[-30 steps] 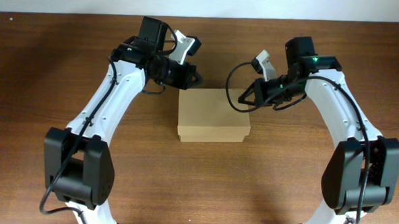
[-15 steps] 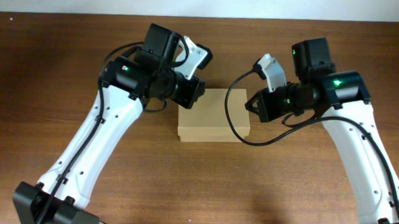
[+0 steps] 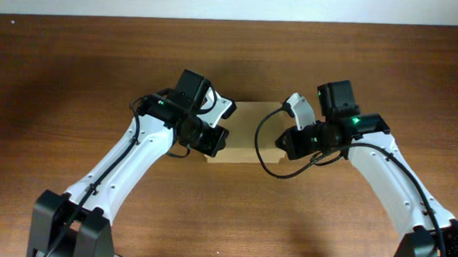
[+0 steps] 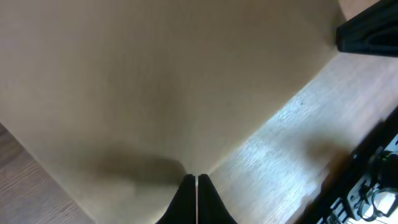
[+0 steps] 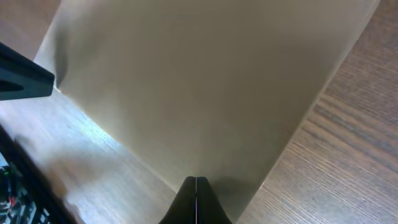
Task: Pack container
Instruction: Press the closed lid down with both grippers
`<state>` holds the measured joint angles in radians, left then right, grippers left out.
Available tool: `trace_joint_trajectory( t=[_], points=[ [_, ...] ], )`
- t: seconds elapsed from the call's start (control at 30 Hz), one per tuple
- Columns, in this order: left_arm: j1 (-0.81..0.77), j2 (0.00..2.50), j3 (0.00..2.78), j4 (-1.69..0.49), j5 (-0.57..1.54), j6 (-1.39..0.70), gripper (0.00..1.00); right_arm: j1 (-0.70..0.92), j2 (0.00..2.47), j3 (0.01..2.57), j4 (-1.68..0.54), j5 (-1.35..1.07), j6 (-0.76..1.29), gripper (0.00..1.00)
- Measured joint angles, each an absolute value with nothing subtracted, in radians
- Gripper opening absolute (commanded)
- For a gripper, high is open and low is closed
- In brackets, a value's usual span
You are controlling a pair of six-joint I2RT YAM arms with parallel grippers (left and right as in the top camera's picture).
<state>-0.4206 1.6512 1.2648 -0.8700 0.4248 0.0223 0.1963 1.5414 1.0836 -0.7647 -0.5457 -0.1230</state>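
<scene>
Box [image 3: 246, 131] sits lid-shut at mid-tabletop [image 3: 233, 214]; left jaws and right jaws, both closed on nothing, point at its top near opposite ends, contact unclear; I judge it light, thin, easily dented cardboard, best held across its stiffer side walls.

— What are the arms made of, by the look of them?
— The left arm [image 3: 123, 159] and right arm [image 3: 393, 186] have smooth white shells between black joint blocks. Each carries a small green light [image 3: 359, 119] and a thin black cable [image 3: 258, 141].
— And the tips?
— The left gripper [image 4: 196, 186] and right gripper [image 5: 196, 186] taper to slim black points.
</scene>
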Motion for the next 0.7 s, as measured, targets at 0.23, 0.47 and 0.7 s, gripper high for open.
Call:
trace_joint_trajectory(
  t=[0.23,0.47,0.7],
  points=[
    [-0.421,1.651,1.201,-0.802,0.425,0.021,0.02,0.196,1.541,1.036,-0.732,-0.54,-0.115,0.04],
    [-0.42,1.645,1.169,-0.77,0.429,0.005,0.02,0.196,1.542,1.036,-0.732,-0.527,-0.112,0.04],
    [-0.42,1.507,1.149,-0.773,0.42,-0.01,0.02,0.197,1.541,1.037,-0.747,-0.519,-0.104,0.04]
  ],
)
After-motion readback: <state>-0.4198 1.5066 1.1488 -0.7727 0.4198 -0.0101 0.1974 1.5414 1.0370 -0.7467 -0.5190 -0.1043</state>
